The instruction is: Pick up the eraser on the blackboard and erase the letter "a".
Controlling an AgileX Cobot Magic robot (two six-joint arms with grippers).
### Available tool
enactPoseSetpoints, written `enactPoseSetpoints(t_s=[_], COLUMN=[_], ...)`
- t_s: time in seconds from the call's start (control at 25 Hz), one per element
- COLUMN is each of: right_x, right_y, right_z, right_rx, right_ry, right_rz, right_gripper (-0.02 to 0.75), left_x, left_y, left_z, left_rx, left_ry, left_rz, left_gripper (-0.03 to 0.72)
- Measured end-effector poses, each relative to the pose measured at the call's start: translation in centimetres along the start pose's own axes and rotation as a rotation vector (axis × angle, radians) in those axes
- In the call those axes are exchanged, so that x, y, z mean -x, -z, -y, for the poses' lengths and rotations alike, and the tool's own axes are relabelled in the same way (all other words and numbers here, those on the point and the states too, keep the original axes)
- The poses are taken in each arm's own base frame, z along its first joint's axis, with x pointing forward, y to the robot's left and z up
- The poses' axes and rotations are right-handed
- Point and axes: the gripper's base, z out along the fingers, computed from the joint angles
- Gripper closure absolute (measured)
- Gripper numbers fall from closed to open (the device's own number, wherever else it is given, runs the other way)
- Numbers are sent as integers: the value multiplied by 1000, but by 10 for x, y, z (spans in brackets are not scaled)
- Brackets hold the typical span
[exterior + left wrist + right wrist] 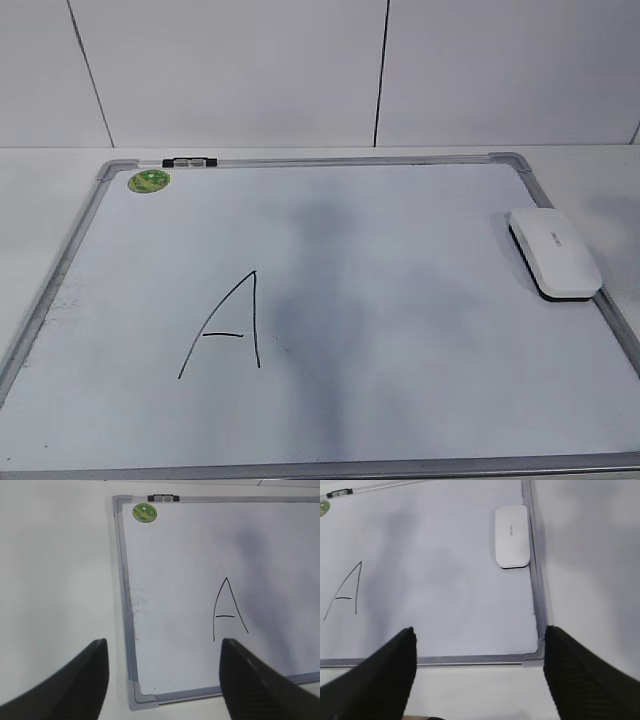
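Observation:
The blackboard (pixel 400 320) is a white board in a grey frame, lying flat on the table. The white eraser (pixel 555 252) lies on it by the right frame edge. It also shows in the right wrist view (pixel 512 536). The only writing I see is a large angular capital "A" (pixel 225 325); no small lowercase "a" shows in any view. My left gripper (pixel 163 642) is open and empty above the board's near left corner. My right gripper (pixel 480 630) is open and empty above the near right corner, well short of the eraser. Neither gripper shows in the exterior view.
A round green sticker (pixel 148 181) sits at the board's far left corner. A small black-and-silver clip (pixel 189 161) sits on the far frame edge. White table (pixel 55 580) surrounds the board, with a white panelled wall (pixel 240 70) behind.

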Motion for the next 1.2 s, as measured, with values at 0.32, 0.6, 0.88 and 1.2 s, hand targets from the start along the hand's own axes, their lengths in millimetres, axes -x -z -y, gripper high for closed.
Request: enactPoseSetpoints(t_s=[0.32,0.6,0.88,1.2], right_x=[-42,-84,-116,-129], right_y=[21,21,12,-9], right_z=[2,10,20,32], right_rx=[78,86,43,-63], right_ry=[18,40,67,137], right_rz=[88,139,179,129], right_gripper=[143,143,143,143], left_x=[-57,-109,-147,-165], left_y=[21,27,23,-5], left_z=[-1,-9,-18,-28], left_rx=[-47,-65,-44,-1], left_ry=[-47,-73,-85,-114], left_rz=[57,112,155,68], left_gripper=[183,183,183,185])
